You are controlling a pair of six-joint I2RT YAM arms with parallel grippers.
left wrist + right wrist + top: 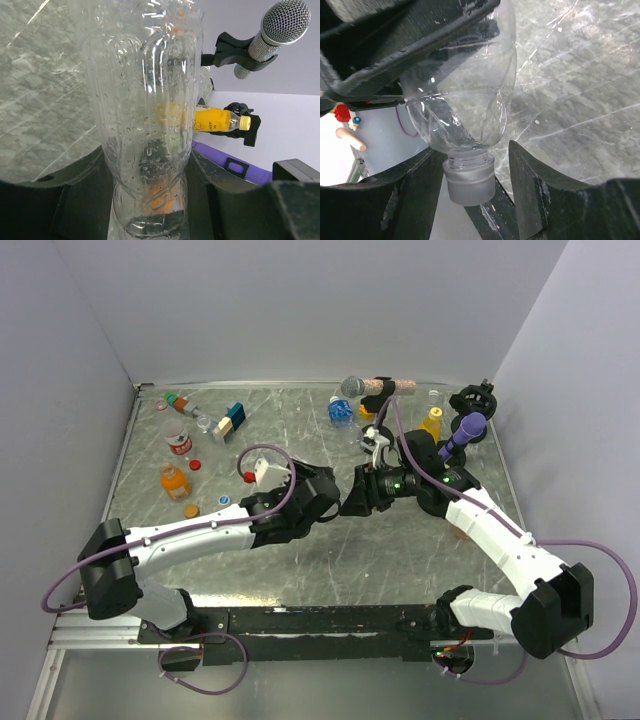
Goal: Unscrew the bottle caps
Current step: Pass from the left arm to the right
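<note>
Left wrist view puts the clear bottle [145, 100] right in front of you, clamped low on its body between the fingers of your left claw [147, 170]. This bottle holds no drink. Only droplets cling to the inside of its wall.

In the right wrist view its neck points toward the camera, and a frosted white cap [469, 182] is screwed on. Your right claw [472, 170] stands parted around that cap with one finger on each side. A gap shows between the cap and the right-hand finger, so nothing is gripped there.

From the top view, your two claws meet over the middle of the table [300, 560], and they mostly hide the clear bottle. Well to the left of the clear bottle stand an orange bottle [173, 480] and, just past it, a red-labelled bottle [178, 440]. Between those two and the clear bottle, a red cap [195, 464], an orange cap [190, 510] and a blue cap [224, 500] lie loose on the table. Beyond the clear bottle sits a blue-labelled bottle [341, 412]. Beyond it and to the right stands a yellow bottle [432, 422], capped and filled with yellow drink almost to its neck.
</note>
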